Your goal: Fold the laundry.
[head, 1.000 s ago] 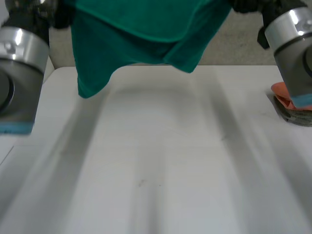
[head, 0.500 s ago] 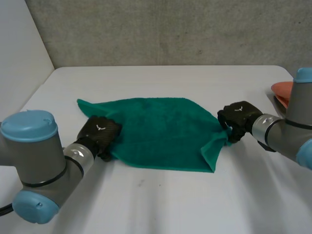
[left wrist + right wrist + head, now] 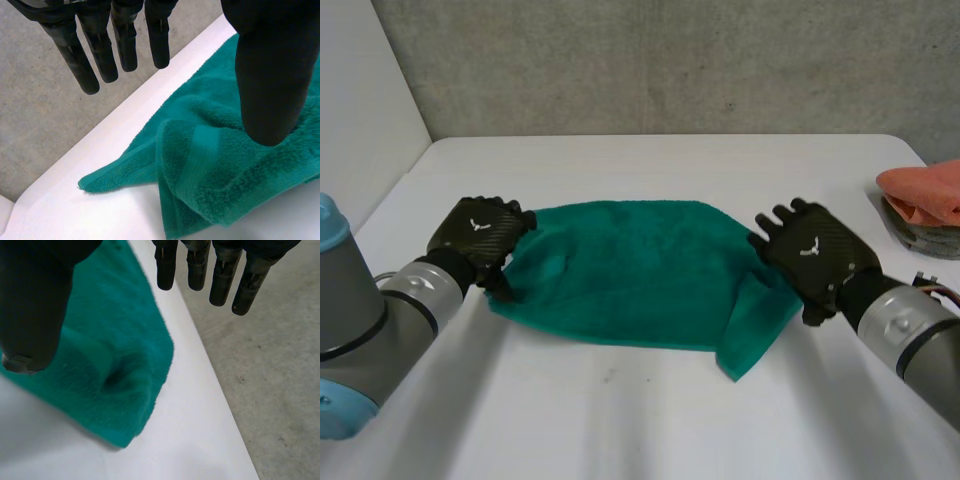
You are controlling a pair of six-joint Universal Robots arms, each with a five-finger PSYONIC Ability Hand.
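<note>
A green towel (image 3: 630,270) lies spread on the white table (image 3: 650,420), its right front corner folded over and sticking out toward me. My left hand (image 3: 480,235) hovers over the towel's left edge, and my right hand (image 3: 810,250) over its right edge. In the left wrist view the left hand (image 3: 265,75) has straight fingers and its thumb held apart above the rumpled towel (image 3: 215,160), holding nothing. In the right wrist view the right hand (image 3: 35,300) is likewise spread above the towel's (image 3: 115,340) corner, with no cloth between thumb and fingers.
An orange cloth (image 3: 925,192) lies on a grey stack (image 3: 925,238) at the table's right edge. The table's far edge runs just behind the towel, with a concrete wall (image 3: 260,365) beyond it. Bare table stretches in front of the towel.
The towel came down from hanging in both hands to lying on the table. Both hands then opened, let go of its side edges and lifted slightly.
</note>
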